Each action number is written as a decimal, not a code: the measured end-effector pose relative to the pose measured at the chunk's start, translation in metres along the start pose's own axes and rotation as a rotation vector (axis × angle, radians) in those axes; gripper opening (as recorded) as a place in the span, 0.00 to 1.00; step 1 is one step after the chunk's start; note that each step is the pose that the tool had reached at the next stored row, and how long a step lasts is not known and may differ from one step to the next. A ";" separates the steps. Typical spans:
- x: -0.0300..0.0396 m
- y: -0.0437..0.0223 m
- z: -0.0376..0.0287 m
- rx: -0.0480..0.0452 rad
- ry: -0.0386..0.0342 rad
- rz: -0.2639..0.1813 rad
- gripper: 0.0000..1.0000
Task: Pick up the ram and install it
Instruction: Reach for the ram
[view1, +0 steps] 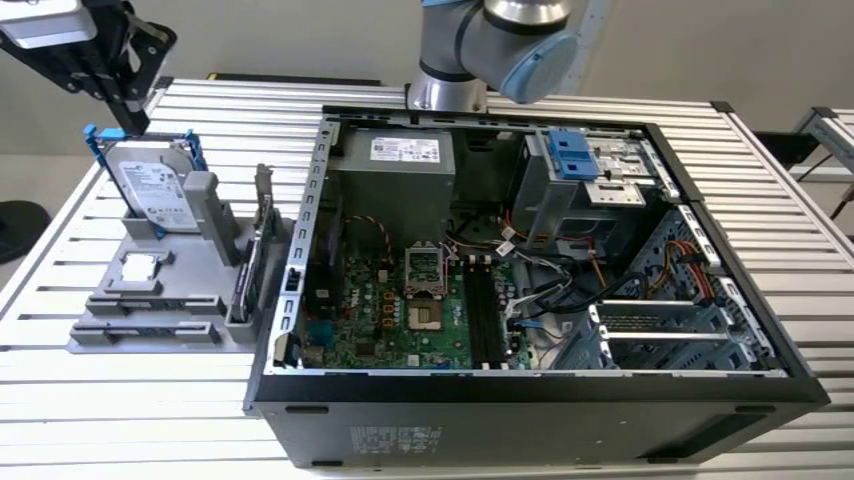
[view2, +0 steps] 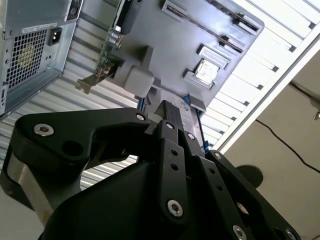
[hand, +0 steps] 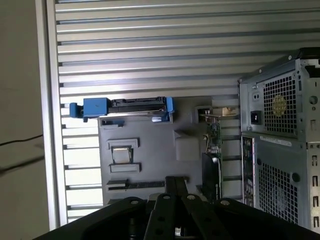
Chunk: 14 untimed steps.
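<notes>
**Over the parts holder: hand empty, ram untouched**

Up by the far end of the grey holder, in the exterior view, the hand hung high over the slatted counter, just above the blue-framed hard drive. Its fingers looked drawn together with nothing between them. The ram, as best I could judge, was the dark strip standing on edge in a slot nearer the camera, well apart from the hand. The open computer case sat beside the holder, toward the exterior view's right.

In the second wrist view the fingers met as one black block, pointing toward the drive end of the holder and gripping nothing.

In the first wrist view the ram showed as a long dark line in its slot, just beyond the fingertips, with the drive farther off.

To my eye, a good pick called for the hand to sit square over the middle of the strip and to open before any descent. The fingers belonged across the thin flat faces, not the ends. A straight drop would keep them clear of the drive and the bracketed card alongside.
</notes>
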<state>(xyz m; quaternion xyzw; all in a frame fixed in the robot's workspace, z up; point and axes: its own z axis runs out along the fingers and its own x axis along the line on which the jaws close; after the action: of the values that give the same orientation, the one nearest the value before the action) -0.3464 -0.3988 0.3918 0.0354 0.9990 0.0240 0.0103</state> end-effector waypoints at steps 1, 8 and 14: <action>0.0017 -0.0001 0.0000 0.0000 0.0000 0.000 0.00; 0.0131 -0.0009 -0.0001 0.0000 0.0000 0.000 0.00; 0.0163 -0.0012 -0.0001 0.0000 -0.0001 0.000 0.00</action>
<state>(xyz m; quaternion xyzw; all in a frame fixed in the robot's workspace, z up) -0.3627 -0.3988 0.3915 0.0353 0.9990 0.0240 0.0104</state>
